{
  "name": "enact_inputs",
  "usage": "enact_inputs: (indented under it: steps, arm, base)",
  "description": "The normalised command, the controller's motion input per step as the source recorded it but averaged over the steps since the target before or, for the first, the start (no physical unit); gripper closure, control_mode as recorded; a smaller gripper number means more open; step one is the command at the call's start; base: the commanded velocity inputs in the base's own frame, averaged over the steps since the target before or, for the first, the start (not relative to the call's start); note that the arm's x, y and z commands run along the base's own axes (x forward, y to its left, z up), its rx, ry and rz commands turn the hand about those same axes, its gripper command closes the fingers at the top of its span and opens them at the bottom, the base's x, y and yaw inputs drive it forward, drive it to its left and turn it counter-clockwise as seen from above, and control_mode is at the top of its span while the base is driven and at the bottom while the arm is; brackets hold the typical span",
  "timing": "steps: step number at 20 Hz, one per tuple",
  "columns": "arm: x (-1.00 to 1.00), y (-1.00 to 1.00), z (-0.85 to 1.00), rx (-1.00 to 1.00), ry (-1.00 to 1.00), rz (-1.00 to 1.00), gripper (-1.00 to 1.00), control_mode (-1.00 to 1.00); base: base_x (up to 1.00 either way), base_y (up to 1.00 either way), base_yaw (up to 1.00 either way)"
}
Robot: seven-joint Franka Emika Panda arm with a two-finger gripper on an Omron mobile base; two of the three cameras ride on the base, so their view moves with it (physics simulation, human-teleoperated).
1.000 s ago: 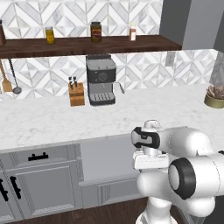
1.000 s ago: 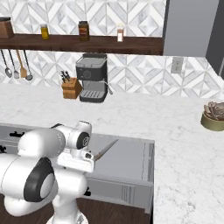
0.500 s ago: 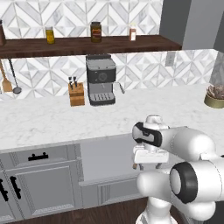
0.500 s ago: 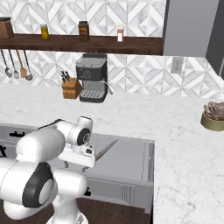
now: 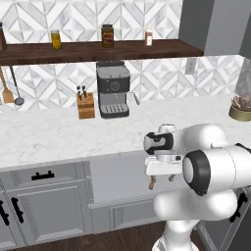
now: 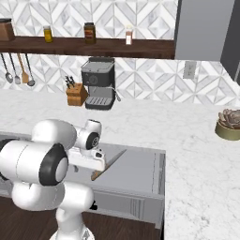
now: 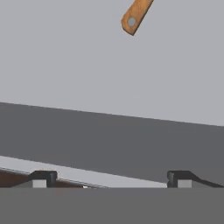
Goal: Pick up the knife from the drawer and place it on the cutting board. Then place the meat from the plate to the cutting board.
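Observation:
The drawer stands pulled out below the marble counter, its grey floor bare apart from the knife. The knife lies slantwise, grey blade towards the counter and orange-brown handle towards the drawer front. My gripper hangs over the drawer's left part, just left of the handle and apart from it. In the hand view the open gripper points at the drawer floor and holds nothing, with the handle's end at the top edge. The cutting board, plate and meat are out of view.
On the counter at the back stand a wooden knife block and a coffee machine. A potted succulent sits far right. Jars line the dark shelf. Grey cabinet doors with black handles lie left of the drawer.
My wrist has edged slightly to the right over the drawer. The jaws have stayed open and the knife has not moved.

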Motion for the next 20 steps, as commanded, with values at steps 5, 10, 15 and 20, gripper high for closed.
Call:
enact_inputs:
  steps: [5, 10, 15, 20]
  arm:
    - [0.26, 0.0, -0.52, 0.0, -0.08, 0.09, -1.0, -1.0]
    - [0.13, 0.0, -0.33, 0.0, -0.04, 0.07, -1.0, -1.0]
    - [0.31, -0.04, -0.12, 0.0, -0.08, 0.0, -1.0, -1.0]
    - [0.25, -0.06, -0.27, 0.0, -0.06, -0.06, -1.0, -1.0]
  base:
    - [0.0, 0.0, 0.0]
    - [0.0, 0.0, 0.0]
    - [0.0, 0.0, 0.0]
    - [0.0, 0.0, 0.0]
